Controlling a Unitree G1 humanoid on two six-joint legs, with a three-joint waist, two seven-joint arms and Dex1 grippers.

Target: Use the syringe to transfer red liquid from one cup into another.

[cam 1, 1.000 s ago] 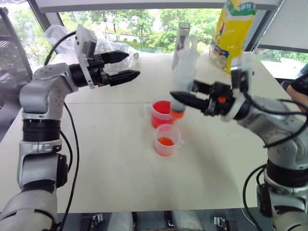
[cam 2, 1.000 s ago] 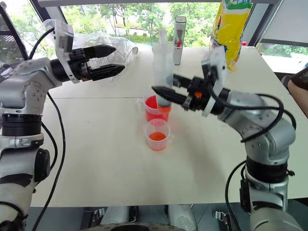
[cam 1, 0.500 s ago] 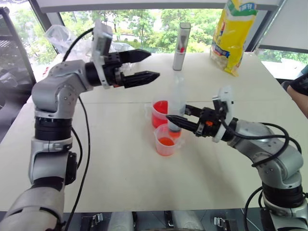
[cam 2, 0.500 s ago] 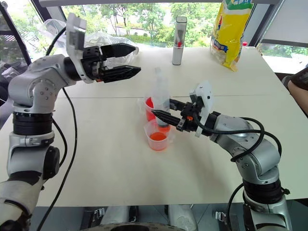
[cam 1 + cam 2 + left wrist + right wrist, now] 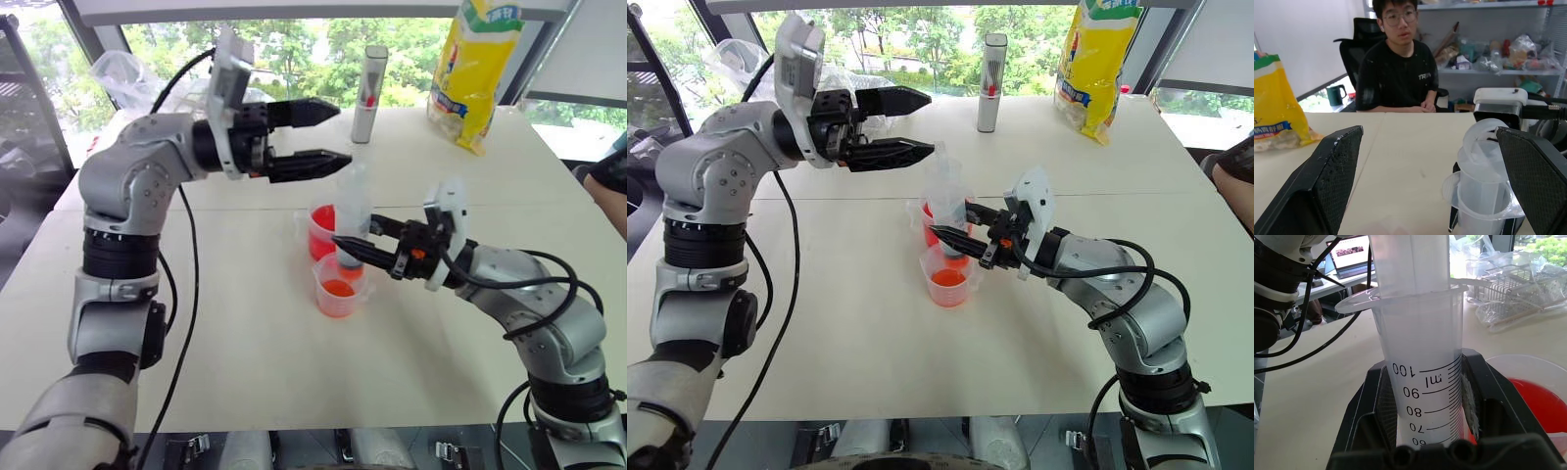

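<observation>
The clear syringe (image 5: 353, 208) stands upright, my right gripper (image 5: 345, 245) shut on its barrel (image 5: 1422, 357) near the lower end. Its lower end hangs at the mouth of the smaller cup (image 5: 338, 291), which holds a little red liquid (image 5: 338, 289). Just behind it stands the larger cup (image 5: 321, 230), with more red liquid (image 5: 1537, 394) in it. My left gripper (image 5: 343, 132) is open and level, its fingers to either side of the space just above the plunger top (image 5: 1484, 147) without touching it.
A grey upright tube (image 5: 369, 93) and a yellow bag (image 5: 480, 59) stand at the table's far side. Crumpled clear plastic (image 5: 127, 73) lies at the back left. A person (image 5: 1398, 73) sits at the table's right side.
My right gripper sank with the syringe from over the larger cup to the smaller cup. The open left gripper swung right, to above the plunger.
</observation>
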